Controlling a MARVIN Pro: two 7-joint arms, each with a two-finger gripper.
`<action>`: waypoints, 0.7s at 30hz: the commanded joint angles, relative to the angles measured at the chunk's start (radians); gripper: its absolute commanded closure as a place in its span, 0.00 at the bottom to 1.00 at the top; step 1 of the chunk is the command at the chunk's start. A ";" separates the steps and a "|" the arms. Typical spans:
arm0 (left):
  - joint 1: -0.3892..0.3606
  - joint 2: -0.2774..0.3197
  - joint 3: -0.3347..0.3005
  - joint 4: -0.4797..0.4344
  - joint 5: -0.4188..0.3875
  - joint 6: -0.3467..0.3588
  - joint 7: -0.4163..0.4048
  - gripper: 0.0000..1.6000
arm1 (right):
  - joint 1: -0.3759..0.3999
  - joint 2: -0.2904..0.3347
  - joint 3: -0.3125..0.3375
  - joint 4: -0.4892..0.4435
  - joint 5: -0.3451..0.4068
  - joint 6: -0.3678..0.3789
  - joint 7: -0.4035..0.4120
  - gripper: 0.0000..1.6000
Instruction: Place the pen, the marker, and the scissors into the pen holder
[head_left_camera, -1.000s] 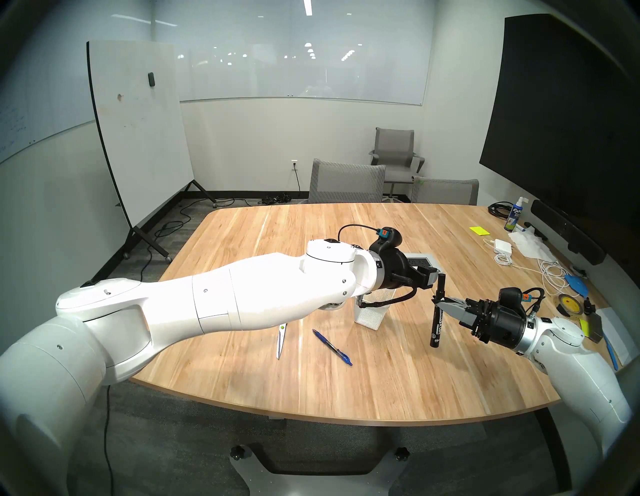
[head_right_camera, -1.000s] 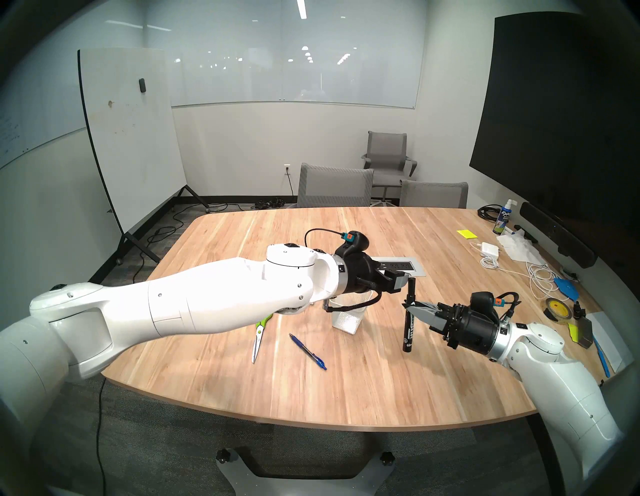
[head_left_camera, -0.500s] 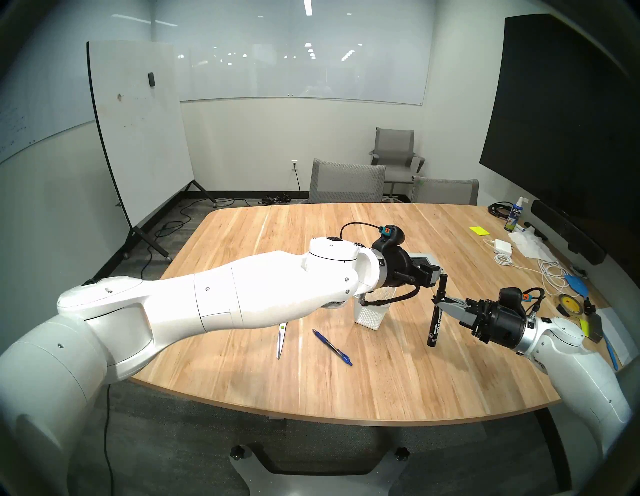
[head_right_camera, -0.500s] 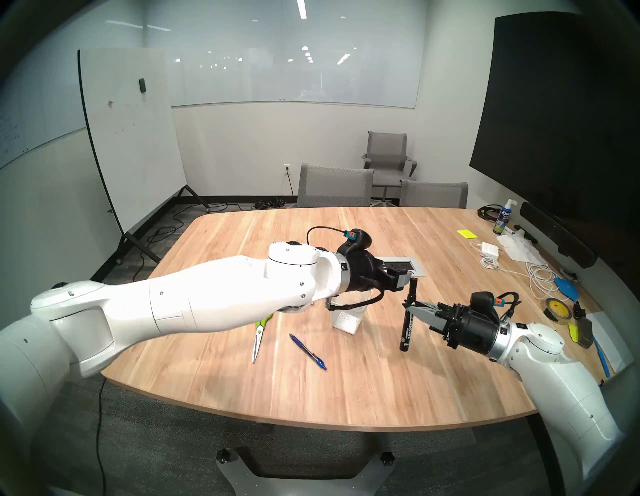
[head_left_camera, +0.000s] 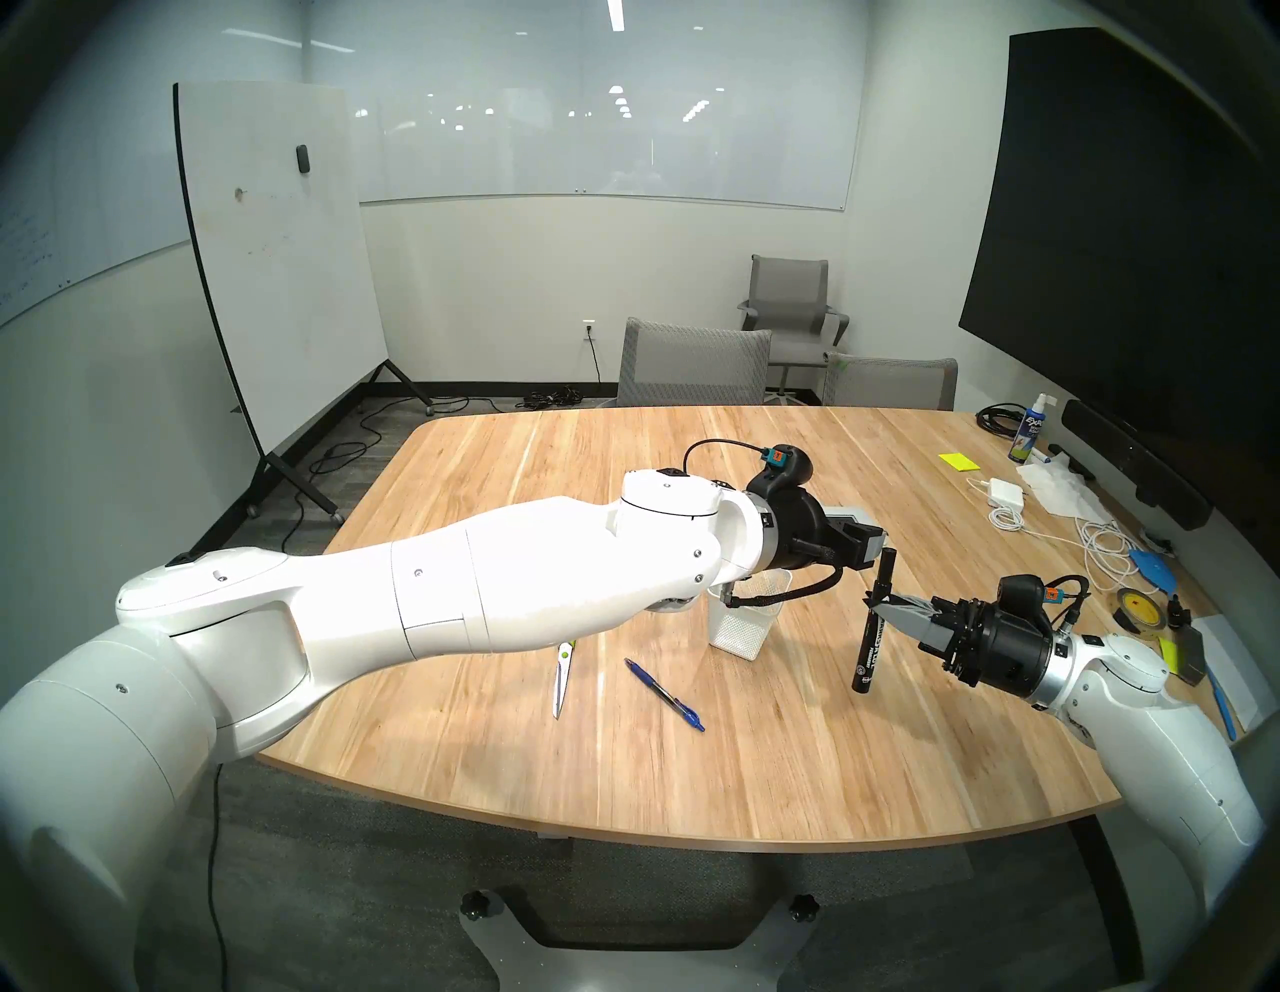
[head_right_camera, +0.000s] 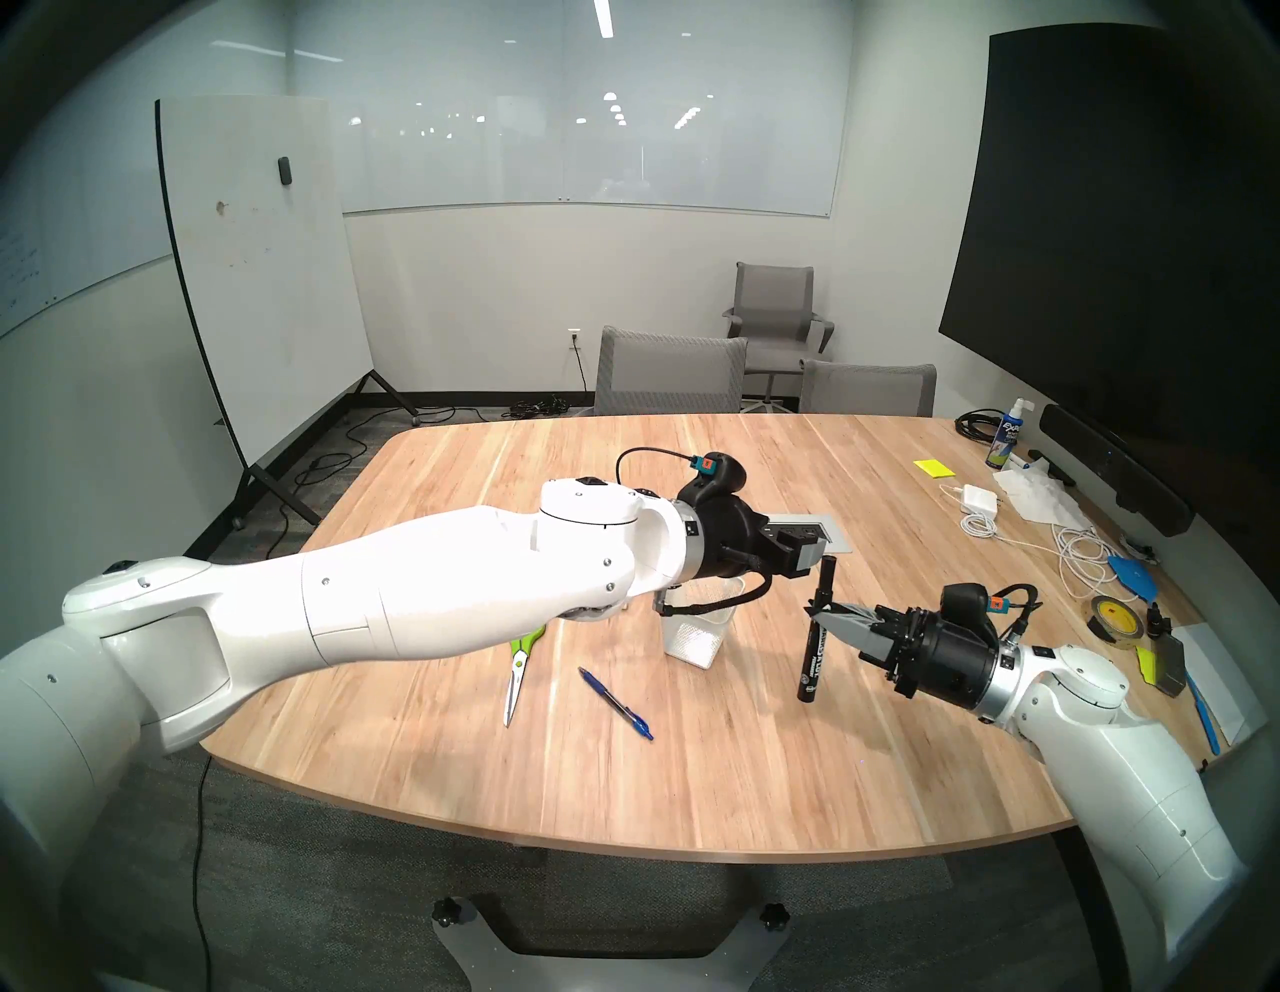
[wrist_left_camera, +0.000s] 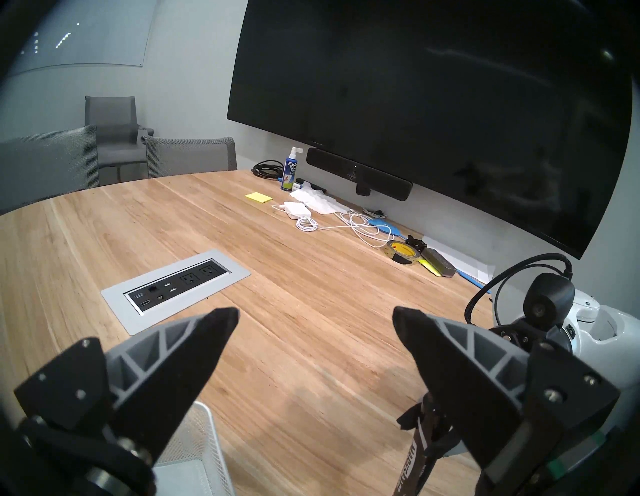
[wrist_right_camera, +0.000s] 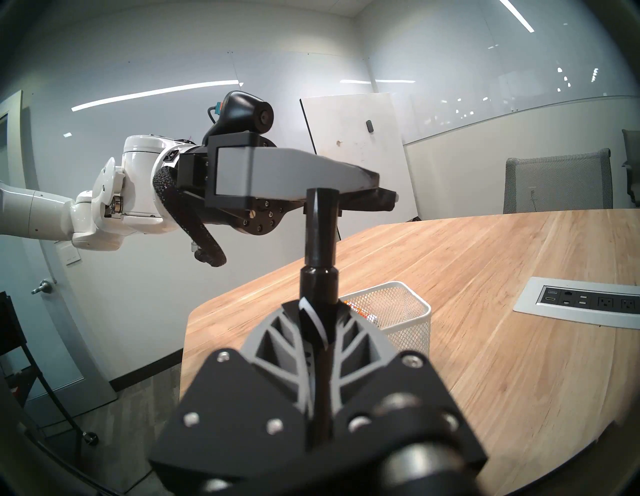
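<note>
My right gripper (head_left_camera: 874, 604) is shut on a black marker (head_left_camera: 871, 637) with white lettering and holds it nearly upright above the table, right of the white mesh pen holder (head_left_camera: 741, 627). My left gripper (wrist_left_camera: 315, 315) is open above and just right of the holder. In the right wrist view one of its fingers (wrist_right_camera: 294, 173) sits at the marker's (wrist_right_camera: 320, 242) top end. The marker is beside that finger, not between the jaws. A blue pen (head_left_camera: 663, 694) lies on the table in front of the holder. The scissors (head_right_camera: 519, 665) with green handles lie to its left, partly under my left arm.
A power outlet panel (wrist_left_camera: 176, 287) is set into the table behind the holder. Tape roll (head_left_camera: 1136, 609), white cables (head_left_camera: 1101, 547), charger, yellow notes and a spray bottle (head_left_camera: 1028, 436) crowd the right edge. Grey chairs (head_left_camera: 692, 367) stand at the far side.
My left arm has moved a little up and to the right, uncovering more of the pen holder. The marker has tilted slightly, its lower end swinging left. The right gripper has stayed in place.
</note>
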 joint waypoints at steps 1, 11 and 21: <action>-0.014 0.006 -0.013 -0.019 0.004 -0.005 0.004 0.00 | 0.008 0.001 0.009 -0.012 0.005 -0.001 -0.003 1.00; 0.007 0.066 -0.010 -0.099 0.013 -0.026 0.051 0.00 | 0.008 0.001 0.009 -0.012 0.005 -0.001 -0.003 1.00; 0.032 0.183 0.006 -0.239 0.037 -0.028 0.080 0.00 | 0.009 0.001 0.009 -0.012 0.005 -0.002 -0.002 1.00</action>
